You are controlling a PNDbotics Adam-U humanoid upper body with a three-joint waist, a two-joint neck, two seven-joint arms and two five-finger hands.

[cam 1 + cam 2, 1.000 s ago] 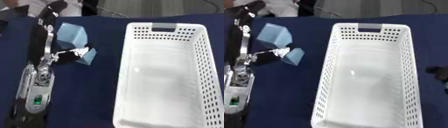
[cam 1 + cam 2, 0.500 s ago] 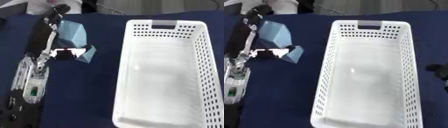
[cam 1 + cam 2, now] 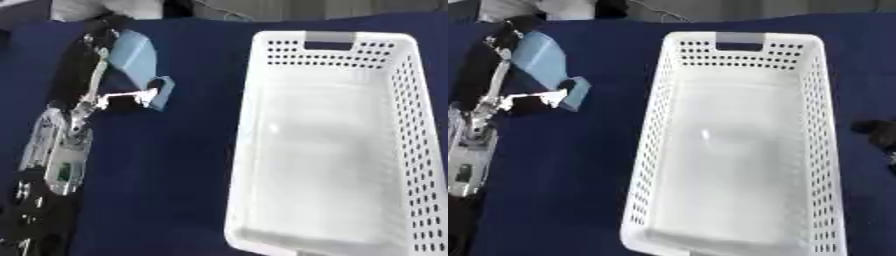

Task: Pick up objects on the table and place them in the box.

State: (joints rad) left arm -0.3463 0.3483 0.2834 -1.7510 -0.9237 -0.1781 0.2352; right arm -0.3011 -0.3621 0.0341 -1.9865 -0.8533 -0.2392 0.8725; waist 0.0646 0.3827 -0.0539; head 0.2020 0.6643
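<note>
Currently logged: left hand (image 3: 109, 82), fingers and thumb pinched on pale blue object (image 3: 136, 62) at far left of dark blue table (image 3: 184, 165). White perforated box (image 3: 337, 150) to its right, apart. Right hand (image 3: 878, 132) at right edge, finger state unclear.

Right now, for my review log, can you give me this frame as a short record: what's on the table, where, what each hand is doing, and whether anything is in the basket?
surface: dark blue tablecloth
container: white perforated basket, right of centre, nothing visible inside
object: light blue object, far left of the table, outside the basket
left robot hand: left robot hand at the light blue object, thumb at its lower right end, fingers at its upper left side
right robot hand: a dark shape at the right edge, right eye view only; fingers unclear
</note>
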